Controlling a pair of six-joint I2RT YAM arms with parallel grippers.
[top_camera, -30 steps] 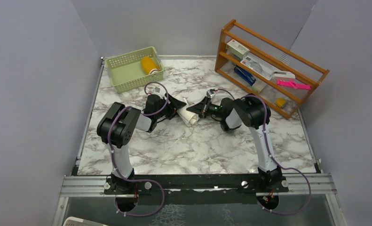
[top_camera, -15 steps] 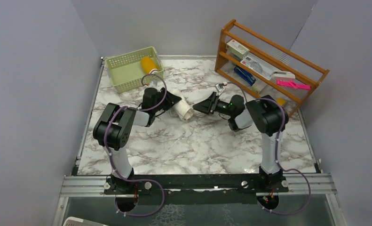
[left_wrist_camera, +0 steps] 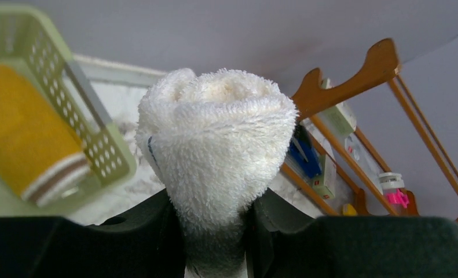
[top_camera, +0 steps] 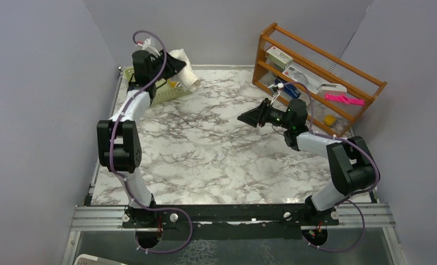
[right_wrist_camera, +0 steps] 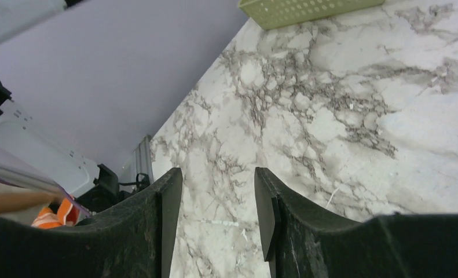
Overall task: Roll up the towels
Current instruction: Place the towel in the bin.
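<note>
Basket (left_wrist_camera: 99, 145) at eleven o'clock holds the yellow towel (left_wrist_camera: 18, 127); left gripper (left_wrist_camera: 215, 226) clamps the rolled white towel (left_wrist_camera: 220, 139), held up beside it. Right gripper (right_wrist_camera: 217, 197) gapes empty over the marble table (right_wrist_camera: 330, 116); rack (top_camera: 315, 74) at two o'clock.

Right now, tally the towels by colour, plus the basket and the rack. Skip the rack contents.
Cream-white towel roll: 1
Mustard-yellow towel roll: 1
Green basket: 1
Wooden rack: 1
Total: 4
</note>
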